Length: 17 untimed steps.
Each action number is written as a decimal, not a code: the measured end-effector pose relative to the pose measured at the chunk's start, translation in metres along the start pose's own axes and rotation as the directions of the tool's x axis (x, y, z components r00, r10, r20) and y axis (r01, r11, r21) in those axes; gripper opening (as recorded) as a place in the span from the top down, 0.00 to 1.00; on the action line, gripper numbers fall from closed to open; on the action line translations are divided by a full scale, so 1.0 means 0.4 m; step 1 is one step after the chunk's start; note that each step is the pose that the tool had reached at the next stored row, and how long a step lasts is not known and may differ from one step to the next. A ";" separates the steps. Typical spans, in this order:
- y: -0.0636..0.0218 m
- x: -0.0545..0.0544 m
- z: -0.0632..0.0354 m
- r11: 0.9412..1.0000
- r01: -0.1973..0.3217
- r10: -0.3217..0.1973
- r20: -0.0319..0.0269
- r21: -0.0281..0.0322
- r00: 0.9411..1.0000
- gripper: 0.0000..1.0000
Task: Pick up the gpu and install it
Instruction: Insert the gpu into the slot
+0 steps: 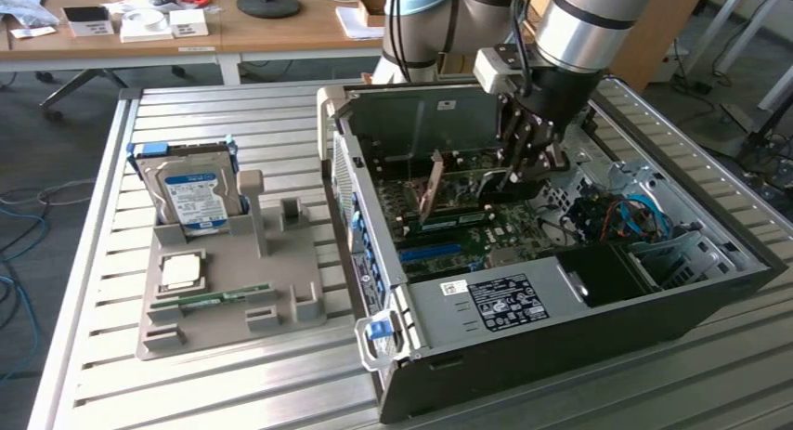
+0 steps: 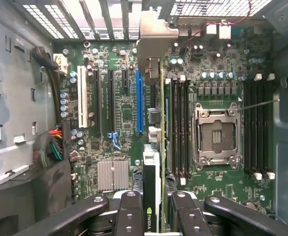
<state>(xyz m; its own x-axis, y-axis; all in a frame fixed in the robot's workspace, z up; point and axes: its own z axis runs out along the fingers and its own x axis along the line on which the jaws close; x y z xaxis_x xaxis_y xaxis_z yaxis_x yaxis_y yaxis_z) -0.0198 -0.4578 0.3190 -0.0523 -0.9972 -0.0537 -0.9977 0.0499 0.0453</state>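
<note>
- Thin, flat, dark green-black gpu card (image 2: pixel 151 172) with a silver metal bracket stands edge-on over the green motherboard (image 2: pixel 119 123) inside the open black computer case (image 1: pixel 582 346);
- black jointed gripper (image 2: pixel 156 209) clamps the card, one finger against each face

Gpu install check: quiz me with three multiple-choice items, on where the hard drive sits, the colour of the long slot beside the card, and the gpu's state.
1. The hard drive stands: A on the floor; B in the grey holder, on the exterior view's left of the case; C on the desk.
2. The long slot beside the gpu is: A red; B yellow; C blue.
3. The gpu is: A lying in the holder; B held by the gripper inside the case; C on the desk.
Key: B, upright in the holder; C, blue plastic; B, fingers clamp the card.
</note>
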 end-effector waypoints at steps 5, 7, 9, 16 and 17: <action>0.005 0.009 0.009 1.000 0.000 0.000 0.000 0.000 1.000 0.73; 0.008 0.011 0.013 1.000 0.000 0.000 0.000 0.000 1.000 0.73; 0.013 0.012 0.019 1.000 0.000 0.000 0.000 0.000 1.000 0.73; 0.028 0.014 0.044 1.000 0.000 0.000 0.000 0.000 1.000 0.73; 0.028 0.014 0.045 1.000 0.000 0.000 0.000 0.000 1.000 0.73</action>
<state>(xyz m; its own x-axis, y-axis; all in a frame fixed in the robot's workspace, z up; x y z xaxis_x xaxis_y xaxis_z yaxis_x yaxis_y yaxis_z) -0.0322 -0.4619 0.3013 -0.0523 -0.9972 -0.0535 -0.9977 0.0499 0.0453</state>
